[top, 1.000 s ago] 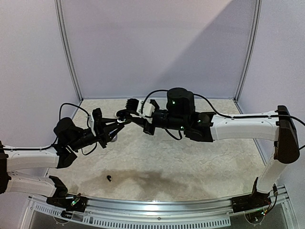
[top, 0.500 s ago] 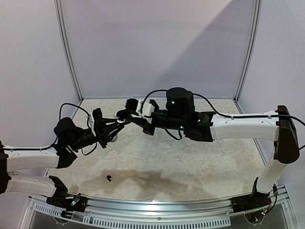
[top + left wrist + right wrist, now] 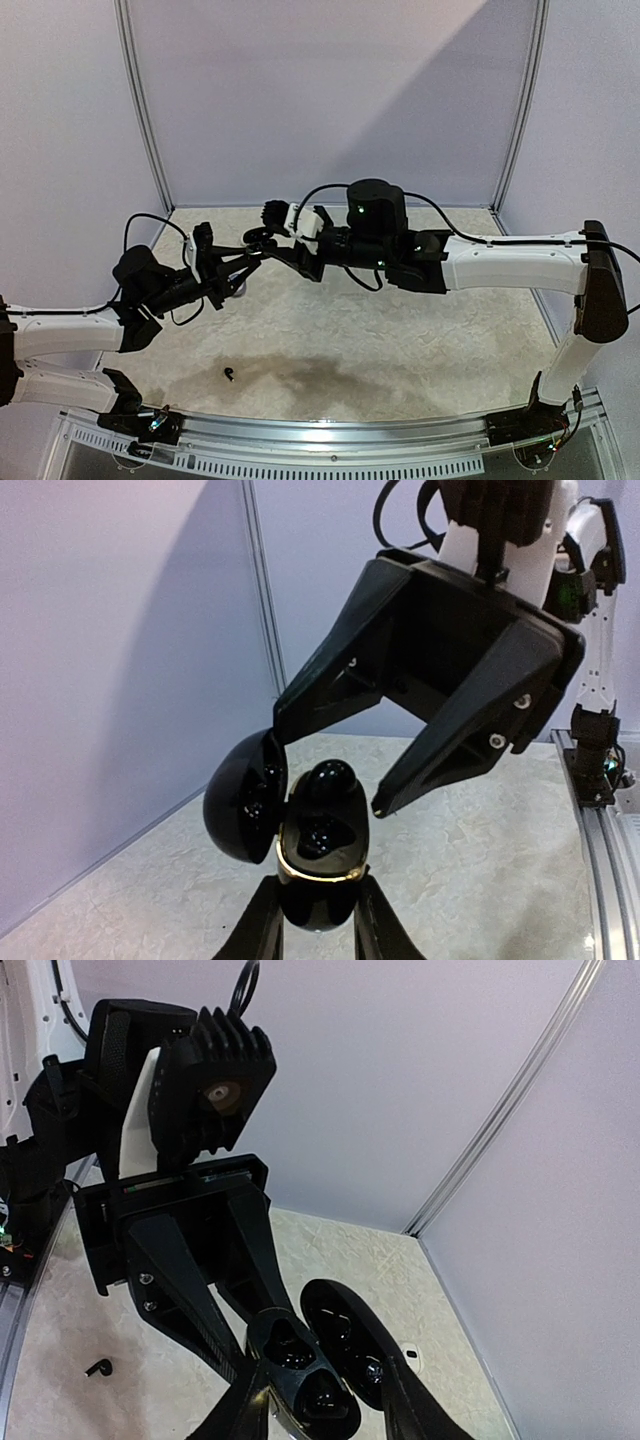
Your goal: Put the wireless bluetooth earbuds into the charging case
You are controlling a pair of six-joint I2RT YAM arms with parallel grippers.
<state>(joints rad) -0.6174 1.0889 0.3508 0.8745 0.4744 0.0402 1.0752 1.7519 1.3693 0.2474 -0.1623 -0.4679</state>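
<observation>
Lying on the tabletop (image 3: 400,340) close to its near edge, left of middle, was a loose black earbud (image 3: 230,375), well apart from both arms. Judged the next one to fetch.

Above the left side of the tabletop, the left hand (image 3: 318,925) was clamped shut on the lower body of the charging case (image 3: 318,865). The case was held clear of the surface, its lid (image 3: 240,798) swung open to one side and the opening turned toward the right arm. Likely why: holding it up and steady gave the other arm a fixed target, and the low grip left the sockets free.

A seated earbud (image 3: 330,782), black, sat in the socket farther from the left hand, its rounded head poking above the gold rim. Couldn't tell if it was fully home. The nearer socket looked empty.

The right hand (image 3: 327,765), stretched across from the right side, had its fingers spread apart. One tip was by the lid, the other just beside the seated earbud, gripping nothing visible. Judged: one bud in, fingers wide so a pull-away wouldn't drag it out. No white or grey earbuds were made out. Risk: a half-seated bud could tip out if the case tilted.
</observation>
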